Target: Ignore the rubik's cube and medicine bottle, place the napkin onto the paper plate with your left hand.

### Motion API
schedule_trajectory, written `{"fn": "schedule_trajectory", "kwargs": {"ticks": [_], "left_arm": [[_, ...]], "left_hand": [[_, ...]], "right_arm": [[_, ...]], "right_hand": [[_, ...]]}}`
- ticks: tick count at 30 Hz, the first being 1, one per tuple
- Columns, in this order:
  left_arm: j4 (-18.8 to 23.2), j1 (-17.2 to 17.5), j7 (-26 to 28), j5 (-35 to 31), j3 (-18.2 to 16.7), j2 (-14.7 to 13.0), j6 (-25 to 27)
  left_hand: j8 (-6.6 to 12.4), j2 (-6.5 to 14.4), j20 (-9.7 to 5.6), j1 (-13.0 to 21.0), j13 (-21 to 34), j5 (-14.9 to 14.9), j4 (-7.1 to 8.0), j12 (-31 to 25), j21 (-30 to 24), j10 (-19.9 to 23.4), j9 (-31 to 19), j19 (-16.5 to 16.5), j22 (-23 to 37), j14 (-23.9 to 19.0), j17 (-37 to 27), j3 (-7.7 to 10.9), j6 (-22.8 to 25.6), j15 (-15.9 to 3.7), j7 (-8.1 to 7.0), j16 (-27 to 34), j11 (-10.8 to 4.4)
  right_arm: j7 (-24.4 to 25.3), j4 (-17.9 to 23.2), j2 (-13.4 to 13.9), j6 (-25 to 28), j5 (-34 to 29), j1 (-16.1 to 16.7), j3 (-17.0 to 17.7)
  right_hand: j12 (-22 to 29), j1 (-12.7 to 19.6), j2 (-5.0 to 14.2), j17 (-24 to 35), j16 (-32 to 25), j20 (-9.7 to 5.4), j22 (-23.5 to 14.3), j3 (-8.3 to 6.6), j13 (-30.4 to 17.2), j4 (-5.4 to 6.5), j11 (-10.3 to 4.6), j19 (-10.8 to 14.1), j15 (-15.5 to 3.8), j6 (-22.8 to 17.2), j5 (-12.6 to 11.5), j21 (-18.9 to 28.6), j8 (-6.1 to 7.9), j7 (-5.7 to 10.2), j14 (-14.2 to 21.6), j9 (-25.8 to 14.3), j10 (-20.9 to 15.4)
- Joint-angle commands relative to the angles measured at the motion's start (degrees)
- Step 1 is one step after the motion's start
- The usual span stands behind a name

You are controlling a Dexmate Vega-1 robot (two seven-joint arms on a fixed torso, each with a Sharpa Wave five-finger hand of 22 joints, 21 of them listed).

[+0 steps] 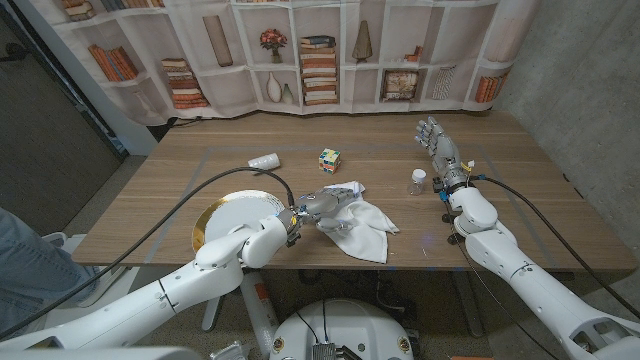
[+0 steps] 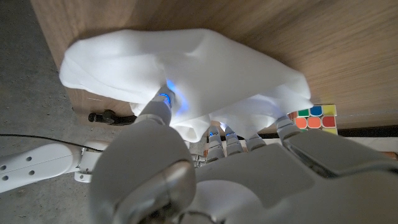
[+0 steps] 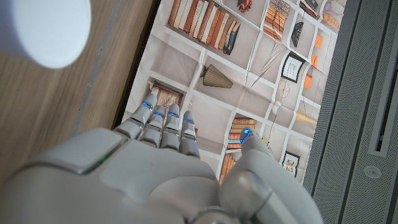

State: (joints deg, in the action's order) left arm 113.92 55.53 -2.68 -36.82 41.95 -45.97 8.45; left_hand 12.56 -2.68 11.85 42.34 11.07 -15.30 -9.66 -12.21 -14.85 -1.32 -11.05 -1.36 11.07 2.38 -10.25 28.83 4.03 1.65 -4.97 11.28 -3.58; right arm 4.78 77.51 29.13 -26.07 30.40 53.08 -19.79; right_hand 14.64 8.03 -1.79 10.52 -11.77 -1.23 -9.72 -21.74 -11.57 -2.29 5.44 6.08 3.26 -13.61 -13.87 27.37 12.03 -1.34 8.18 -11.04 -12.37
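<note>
A white napkin lies crumpled on the wooden table near the front middle. My left hand is open at its left edge, and the cloth drapes over my fingertips. The paper plate, white with a gold rim, sits left of the napkin, partly under my left forearm. My right hand stands at the right of the table with fingers apart and straight, holding nothing; its palm also appears in the right wrist view.
A rubik's cube sits behind the napkin, also visible past my left fingers. A small white-capped medicine bottle stands next to my right hand. A white object lies at the back left. A bookshelf backdrop borders the far edge.
</note>
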Motion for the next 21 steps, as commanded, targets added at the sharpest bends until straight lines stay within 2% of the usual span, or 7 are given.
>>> {"fn": "schedule_trajectory", "kwargs": {"ticks": [1,4,6,9,13,17,21], "left_arm": [[-0.1,-0.8,-1.0,-0.8,0.9,0.3,0.8],[-0.4,-0.8,-0.1,-0.5,0.8,0.4,0.1],[-0.5,-0.6,0.5,-0.9,0.8,0.5,0.1],[-0.9,-0.3,1.9,-0.8,0.6,0.8,-0.1],[-1.1,-0.2,2.1,-0.4,0.6,1.1,0.1],[-1.2,-0.6,1.3,-0.3,0.8,1.3,0.5],[-1.5,-1.1,0.6,0.0,1.1,1.6,0.7]], "left_hand": [[0.52,0.6,0.33,3.2,0.1,-0.4,-0.41,-0.6,-0.2,1.3,-0.1,0.3,0.2,-0.9,-0.3,1.00,1.4,0.47,-0.64,0.4,0.02],[0.84,0.9,0.29,6.9,0.1,0.0,-0.56,-1.0,-0.4,3.1,-0.1,1.4,0.3,-2.3,-0.3,1.64,2.9,-0.07,-0.82,0.6,-0.43],[0.98,1.3,0.19,9.6,0.1,0.5,-0.53,-1.2,-1.2,4.2,-0.2,3.7,0.5,-3.8,-0.3,1.99,3.8,-0.36,-0.81,0.9,-1.28],[1.11,2.5,0.25,15.9,0.2,2.9,-0.07,-1.5,-4.3,7.2,-0.3,11.2,1.0,-8.5,-0.5,1.95,6.2,-2.12,-0.45,1.7,-0.86],[1.51,4.6,-0.11,21.4,0.3,5.0,0.03,-2.1,-8.3,11.2,-0.4,20.5,1.1,-14.5,-1.2,1.29,9.5,-3.99,0.14,3.4,-1.91],[2.04,5.8,-0.89,24.1,0.4,5.1,0.22,-2.7,-10.7,14.5,-0.4,26.0,0.9,-18.9,-2.3,1.28,12.2,-4.99,0.81,5.1,-1.56],[2.27,6.6,-1.53,26.3,0.5,4.9,-0.02,-2.8,-12.1,15.8,-0.5,29.3,0.6,-20.6,-3.2,1.80,13.8,-5.13,0.89,5.9,-1.65]], "right_arm": [[0.1,-0.3,-0.2,-0.3,0.1,0.0,0.0],[0.0,-0.5,-0.2,-0.3,0.0,-0.1,0.0],[0.2,-0.4,-0.3,-0.1,0.3,0.0,0.0],[0.1,-0.6,-0.5,-0.1,0.3,-0.2,-0.1],[0.0,-0.7,-0.5,0.2,0.4,-0.3,-0.2],[-0.1,-0.9,-0.5,0.2,0.3,-0.6,-0.3],[-0.3,-1.0,-0.4,0.1,0.1,-0.8,-0.4]], "right_hand": [[0.1,0.5,0.27,0.2,0.0,0.14,-0.3,-0.17,-0.1,-0.40,-0.04,-0.1,-0.22,0.3,0.0,-0.1,-0.13,0.07,-0.3,-0.3,0.1],[0.1,0.5,0.27,0.2,0.0,0.14,-0.3,-0.17,-0.1,-0.40,-0.04,-0.1,-0.22,0.3,0.0,-0.1,-0.13,0.07,-0.3,-0.3,0.1],[0.1,0.5,0.27,0.2,0.0,0.14,-0.3,-0.17,-0.1,-0.40,-0.04,-0.1,-0.22,0.3,0.0,-0.1,-0.13,0.07,-0.3,-0.3,0.1],[0.1,0.5,0.27,0.2,0.0,0.14,-0.3,-0.17,-0.1,-0.40,-0.04,-0.1,-0.22,0.3,0.0,-0.1,-0.13,0.07,-0.3,-0.3,0.1],[0.1,0.5,0.27,0.2,0.0,0.14,-0.3,-0.17,-0.1,-0.40,-0.04,-0.1,-0.22,0.3,0.0,-0.1,-0.13,0.07,-0.3,-0.3,0.1],[0.1,0.5,0.27,0.2,0.0,0.14,-0.3,-0.17,-0.1,-0.40,-0.04,-0.1,-0.22,0.3,0.0,-0.1,-0.13,0.07,-0.3,-0.3,0.1],[0.1,0.5,0.27,0.2,0.0,0.14,-0.3,-0.17,-0.1,-0.40,-0.04,-0.1,-0.22,0.3,0.0,-0.1,-0.13,0.07,-0.3,-0.3,0.1]]}}
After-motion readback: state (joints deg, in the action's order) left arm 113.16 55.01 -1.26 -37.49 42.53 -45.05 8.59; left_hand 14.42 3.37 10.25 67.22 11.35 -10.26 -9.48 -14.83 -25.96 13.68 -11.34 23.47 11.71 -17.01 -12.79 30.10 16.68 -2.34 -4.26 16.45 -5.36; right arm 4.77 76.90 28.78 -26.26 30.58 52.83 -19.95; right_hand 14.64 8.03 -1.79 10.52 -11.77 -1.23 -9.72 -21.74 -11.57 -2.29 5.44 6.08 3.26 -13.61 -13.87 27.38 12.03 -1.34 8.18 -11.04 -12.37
